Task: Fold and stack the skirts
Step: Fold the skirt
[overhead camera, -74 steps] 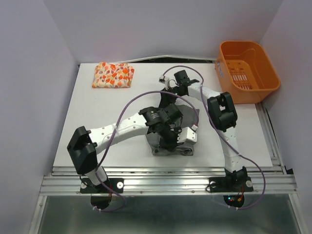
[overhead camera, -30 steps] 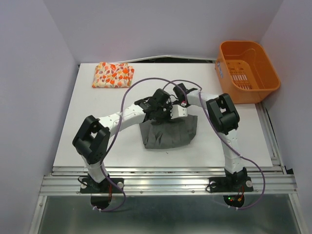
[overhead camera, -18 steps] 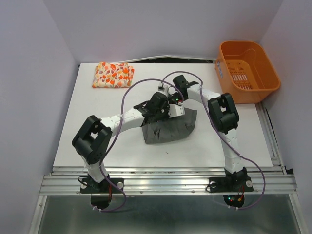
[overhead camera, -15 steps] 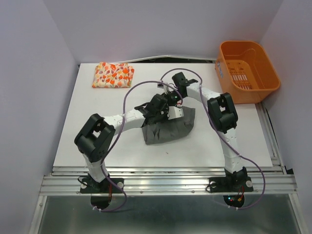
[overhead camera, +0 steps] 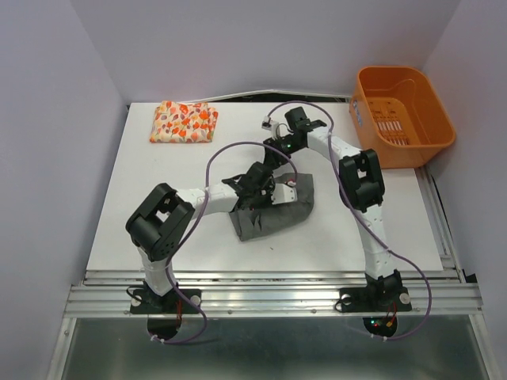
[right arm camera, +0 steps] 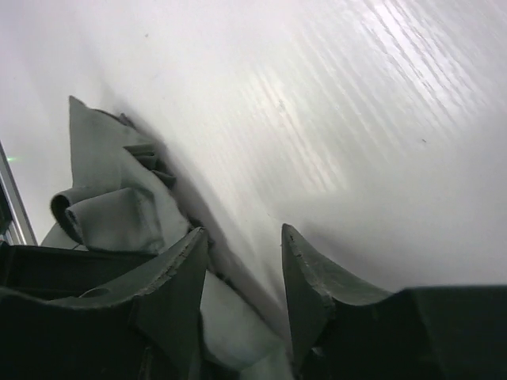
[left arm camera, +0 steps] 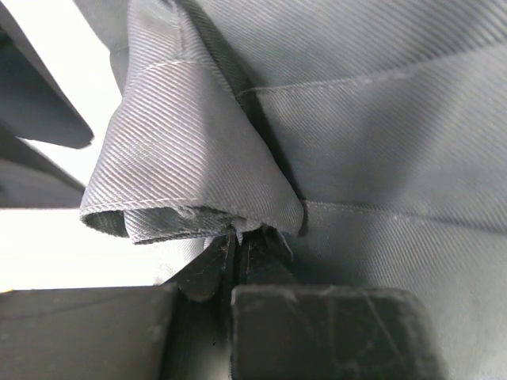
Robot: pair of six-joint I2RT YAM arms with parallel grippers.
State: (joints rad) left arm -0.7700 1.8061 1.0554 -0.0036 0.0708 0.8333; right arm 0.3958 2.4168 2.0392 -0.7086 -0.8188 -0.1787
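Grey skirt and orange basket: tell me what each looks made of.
Grey skirt: woven cloth, probably a cotton-like twill. The left wrist view shows fine diagonal ribs, stitched seams and soft folds, with a matte finish. Orange basket: looks like moulded plastic, going by its rigid walls, even colour, slight sheen and slots in its floor.

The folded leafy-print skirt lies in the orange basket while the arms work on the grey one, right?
No. The top view shows the leafy-print skirt on the table, at its far left corner, not in the orange basket. Otherwise right.
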